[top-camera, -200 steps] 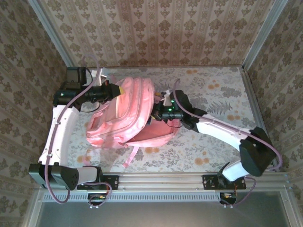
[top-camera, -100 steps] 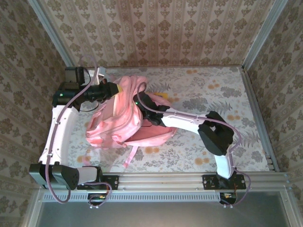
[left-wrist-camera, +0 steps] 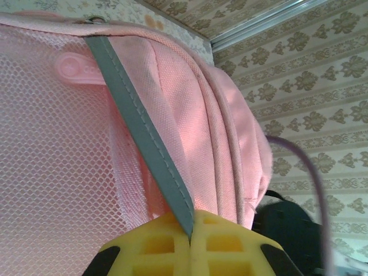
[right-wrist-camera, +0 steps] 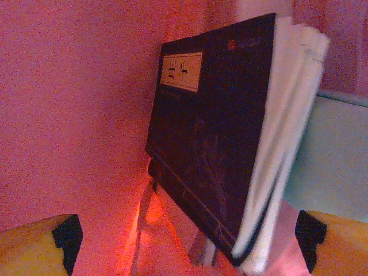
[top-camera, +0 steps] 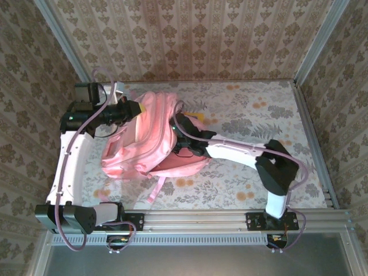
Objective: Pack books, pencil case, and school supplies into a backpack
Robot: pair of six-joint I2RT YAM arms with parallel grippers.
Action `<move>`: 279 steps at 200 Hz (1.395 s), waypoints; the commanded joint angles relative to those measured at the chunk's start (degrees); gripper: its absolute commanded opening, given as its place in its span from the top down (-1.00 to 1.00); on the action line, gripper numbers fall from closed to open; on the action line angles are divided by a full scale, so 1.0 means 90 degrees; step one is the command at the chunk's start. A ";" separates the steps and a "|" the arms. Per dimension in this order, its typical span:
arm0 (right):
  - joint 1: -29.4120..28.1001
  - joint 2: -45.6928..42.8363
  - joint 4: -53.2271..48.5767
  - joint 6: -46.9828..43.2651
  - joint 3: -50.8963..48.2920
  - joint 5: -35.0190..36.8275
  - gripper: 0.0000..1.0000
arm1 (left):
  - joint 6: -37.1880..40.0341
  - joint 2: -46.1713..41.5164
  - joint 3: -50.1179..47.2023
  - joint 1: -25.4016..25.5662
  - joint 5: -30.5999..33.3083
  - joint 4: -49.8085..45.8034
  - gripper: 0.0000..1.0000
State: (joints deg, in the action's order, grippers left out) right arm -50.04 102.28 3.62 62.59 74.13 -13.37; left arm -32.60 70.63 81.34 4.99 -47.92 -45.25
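Bench [top-camera: 253, 115]: flat, covered in floral-print cloth. Patterned wallpaper walls [top-camera: 195, 34] close it in at 9, 12 and 3 o'clock. A ribbed aluminium rail [top-camera: 195, 218] runs along 6 o'clock.

Backpack [top-camera: 138, 152]: large, soft, light pink woven fabric. It lies toward 9 o'clock of the bench centre, with one loose pink strap [top-camera: 156, 188] trailing to 6 o'clock. A yellow corner [top-camera: 196, 117] pokes out at its 2 o'clock edge; cannot tell what it belongs to.

Left gripper [top-camera: 139, 109]: at the backpack's 11 o'clock corner. In the wrist view its yellow fingers [left-wrist-camera: 224, 247] are pressed together, pinching a flat grey strap [left-wrist-camera: 141, 132] with a stitched edge. The strap runs taut toward 11 o'clock. Pink open mesh [left-wrist-camera: 52, 172] lies at 9 o'clock of it, and tight-woven pink panels with piped seams at 3 o'clock. A rubbery pink pull tab [left-wrist-camera: 77, 68] rests on the mesh.

Right arm [top-camera: 236, 150]: white shell, black joints. It crosses the bench from 4 o'clock, and its front end goes into the backpack's opening, blocking the mouth.

Right gripper [right-wrist-camera: 187, 244]: inside the backpack, with pink-lit fabric all round.
- Fingers are spread wide, one at 7 o'clock and one at 5 o'clock, holding nothing.
- Beyond them stands a thin dark navy book [right-wrist-camera: 213, 132], tilted. It has a yellowish label [right-wrist-camera: 181, 70] near its top and white page edges fanned toward 3 o'clock.
- Behind the book at 3 o'clock is a smooth pale green surface [right-wrist-camera: 330, 155]; which item it is, cannot tell.
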 commanded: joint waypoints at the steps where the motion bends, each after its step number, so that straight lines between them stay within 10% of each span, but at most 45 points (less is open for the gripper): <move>1: 0.0071 -0.0799 -0.0408 -0.0923 -0.0302 0.0287 -0.99 | 0.0368 -0.0439 0.0354 -0.0138 0.0096 0.0132 1.00; 40: 0.0294 -0.1631 -0.1083 -0.1605 -0.0798 0.0688 -0.99 | 0.0663 -0.0543 0.0425 -0.0347 0.1150 -0.0454 1.00; 101: 0.1302 -0.2468 -0.1528 -0.2299 -0.1252 0.0284 -0.91 | 0.0824 -0.0682 0.0701 -0.0341 0.5048 -0.1204 1.00; 196: 0.2186 -0.1482 -0.2415 -0.2553 -0.0875 0.0699 -0.87 | 0.0655 -0.0004 -0.0219 -0.0343 0.4996 0.0138 1.00; 224: 0.2437 -0.0852 -0.2553 -0.2318 -0.0711 0.0401 -0.75 | 0.0765 0.0384 -0.0199 -0.0019 0.4365 0.0213 0.30; 279: 0.2869 -0.0135 -0.2061 -0.1987 -0.0671 -0.0358 -0.42 | 0.1036 0.0948 0.0373 0.1939 0.5348 0.0116 -0.13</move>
State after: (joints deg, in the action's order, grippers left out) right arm -25.23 98.28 -16.47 42.89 66.02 -11.99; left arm -24.23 77.62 82.91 17.10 -1.13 -46.11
